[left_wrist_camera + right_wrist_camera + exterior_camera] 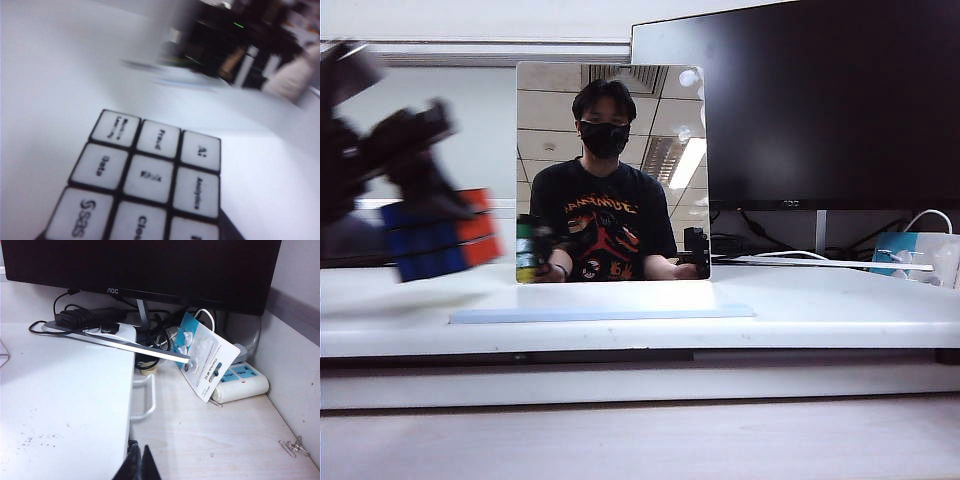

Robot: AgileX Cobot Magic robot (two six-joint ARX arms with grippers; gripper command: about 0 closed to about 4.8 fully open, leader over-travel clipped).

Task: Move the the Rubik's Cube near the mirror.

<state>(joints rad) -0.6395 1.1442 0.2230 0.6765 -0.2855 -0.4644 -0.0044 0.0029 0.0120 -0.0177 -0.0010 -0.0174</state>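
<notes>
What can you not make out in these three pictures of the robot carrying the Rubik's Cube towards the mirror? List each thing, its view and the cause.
- Left gripper, exterior view: motion blur hides how the fingers sit on the Rubik's Cube.
- Cube, left wrist view: cut off by the frame edge; gripper mostly unseen.
- Mirror, left wrist view: background smeared, cannot be picked out.
- Right gripper, right wrist view: only the fingertips show, pressed together.
</notes>
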